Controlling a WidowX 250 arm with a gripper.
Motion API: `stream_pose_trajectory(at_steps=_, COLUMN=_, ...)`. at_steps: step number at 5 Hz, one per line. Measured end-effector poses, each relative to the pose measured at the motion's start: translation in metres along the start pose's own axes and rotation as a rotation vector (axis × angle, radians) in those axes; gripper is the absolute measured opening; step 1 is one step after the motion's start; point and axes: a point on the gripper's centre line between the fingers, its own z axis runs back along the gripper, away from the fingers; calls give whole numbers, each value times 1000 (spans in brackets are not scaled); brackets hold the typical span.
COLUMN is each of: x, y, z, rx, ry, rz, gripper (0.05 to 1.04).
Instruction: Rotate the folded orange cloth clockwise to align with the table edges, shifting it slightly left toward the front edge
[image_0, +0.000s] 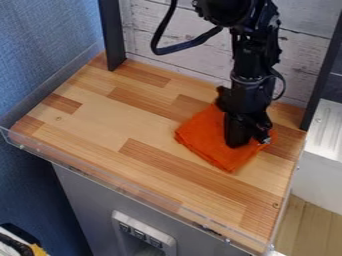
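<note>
Step at cloth: prob contact stage, w/ black gripper (247, 141) lowered onto orange cloth (202, 136); judged from pose only, grip unconfirmed
Next move at cloth: prob calls for sliding and turning the fabric toward the front left, w/ light pressure on the wood and care re loose folds or corners slipping out
Gripper state: released, clenched or grasping fabric, can't tell; spread can't be judged either, w/ dark parts overlapping at this angle
Gripper contact: low over the cloth, apparently touching nr its middle to upper-right part; pinch of fabric btwn the tips not confirmable
Arm: black, down from top edge of view, right of centre, approx upright above the cloth, w/ black cable (186, 47) looped out to image left
Orange cloth: flat-ish on wooden worktop (100, 125), right-hand part, roughly square, set at a slant, w/ one corner toward the front; partly hidden under gripper
Worktop edge: clear rim (143, 191) along the front
Behind worktop: pale plank backing (167, 37) btwn dark posts (111, 35)
Below front edge: grey panel (77, 192) w/ switch block (142, 235)
</note>
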Motion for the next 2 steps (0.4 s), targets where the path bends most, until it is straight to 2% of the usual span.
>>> stream_pose_trajectory(at_steps=1, x=-10, y=0, z=1, rx=15, ry=31, rz=148, gripper=59)
stream_pose_trajectory(at_steps=2, x=-20, y=-1, z=2, rx=31, ry=40, rz=261, gripper=76)
